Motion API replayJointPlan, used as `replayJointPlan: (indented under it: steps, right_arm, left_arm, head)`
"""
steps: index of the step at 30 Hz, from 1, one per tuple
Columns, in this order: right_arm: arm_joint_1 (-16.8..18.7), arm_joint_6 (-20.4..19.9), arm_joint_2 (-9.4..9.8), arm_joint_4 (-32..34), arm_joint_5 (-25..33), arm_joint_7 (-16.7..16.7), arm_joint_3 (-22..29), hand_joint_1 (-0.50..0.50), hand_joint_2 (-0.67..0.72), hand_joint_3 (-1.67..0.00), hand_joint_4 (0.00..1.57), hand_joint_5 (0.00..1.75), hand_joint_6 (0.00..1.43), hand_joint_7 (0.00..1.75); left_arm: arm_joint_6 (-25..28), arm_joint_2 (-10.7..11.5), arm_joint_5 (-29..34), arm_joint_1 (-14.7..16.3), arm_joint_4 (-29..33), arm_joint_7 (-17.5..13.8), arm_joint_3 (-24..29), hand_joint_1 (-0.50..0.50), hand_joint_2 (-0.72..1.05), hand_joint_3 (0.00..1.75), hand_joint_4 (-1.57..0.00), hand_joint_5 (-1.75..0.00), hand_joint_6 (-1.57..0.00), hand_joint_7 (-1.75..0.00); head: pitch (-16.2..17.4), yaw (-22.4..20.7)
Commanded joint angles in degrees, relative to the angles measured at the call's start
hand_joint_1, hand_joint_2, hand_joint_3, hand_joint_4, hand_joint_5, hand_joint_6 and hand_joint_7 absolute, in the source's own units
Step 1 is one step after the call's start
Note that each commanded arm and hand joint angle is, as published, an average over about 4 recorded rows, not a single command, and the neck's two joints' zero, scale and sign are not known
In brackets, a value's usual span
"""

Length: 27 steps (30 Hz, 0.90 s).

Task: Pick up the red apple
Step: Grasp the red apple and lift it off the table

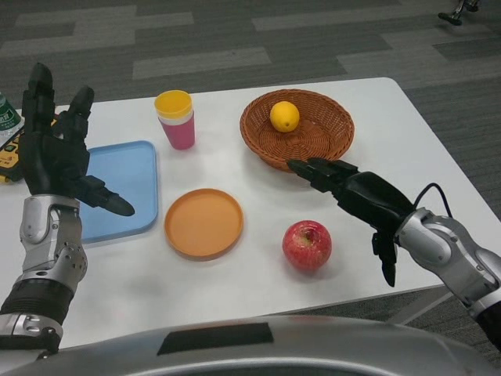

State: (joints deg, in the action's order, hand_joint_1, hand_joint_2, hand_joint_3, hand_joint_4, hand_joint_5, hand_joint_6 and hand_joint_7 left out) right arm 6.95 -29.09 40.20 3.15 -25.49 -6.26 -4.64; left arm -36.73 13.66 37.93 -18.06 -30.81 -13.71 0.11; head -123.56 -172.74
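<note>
A red apple (307, 244) sits on the white table (235, 290) near the front, right of centre. My right hand (354, 193) hovers just above and to the right of it, fingers stretched out toward the basket, holding nothing and not touching the apple. My left hand (56, 149) is raised at the far left over the blue tray, fingers spread upward, empty.
An orange plate (203, 222) lies left of the apple. A blue tray (125, 190) is at the left, a pink cup with a yellow cup stacked in it (176, 118) behind, and a wicker basket (313, 141) holding a lemon (284, 116) behind the right hand.
</note>
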Motion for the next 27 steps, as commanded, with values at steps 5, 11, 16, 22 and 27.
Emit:
replayJointPlan:
  steps: [5,11,16,22,27]
  right_arm:
    - [-4.41,1.45,1.55,1.82,-5.63,-2.18,-5.38,-0.45,0.57,0.00,0.00,0.00,0.00,0.00]
    - [-12.03,3.93,5.26,2.47,-7.54,-4.05,-13.99,-0.46,0.41,-0.04,0.00,0.00,0.00,0.00]
    - [-14.16,4.32,5.66,2.04,-8.37,-4.57,-15.68,-0.46,0.30,-0.08,0.00,0.00,0.00,0.00]
    - [-16.36,4.39,5.68,-0.21,-8.97,-5.43,-18.56,-0.46,0.23,-0.08,0.00,0.00,0.00,0.00]
    - [-17.28,4.39,7.13,-1.88,-8.97,-5.65,-21.29,-0.46,0.20,-0.14,0.00,0.00,0.00,0.00]
  left_arm:
    - [-0.75,0.93,1.14,-1.19,-1.40,0.00,-0.82,-0.50,-0.55,0.00,0.00,-0.62,0.00,-0.14]
    - [-1.00,1.83,1.89,-2.23,-1.71,0.00,-1.69,-0.50,-0.55,0.00,0.00,-0.62,0.00,-0.14]
    - [-1.06,1.90,2.15,-2.42,-1.86,0.00,-2.05,-0.50,-0.55,0.00,0.00,-0.62,0.00,-0.14]
    - [-1.15,1.94,2.46,-2.42,-2.32,0.00,-2.09,-0.50,-0.55,0.00,0.00,-0.62,0.00,-0.14]
    - [-1.15,2.25,2.81,-2.55,-2.85,0.00,-2.40,-0.50,-0.55,0.00,0.00,-0.62,0.00,-0.14]
  head:
    - [0.49,0.15]
    - [0.96,0.45]
    - [1.37,0.17]
    - [1.64,-0.10]
    - [2.00,-0.10]
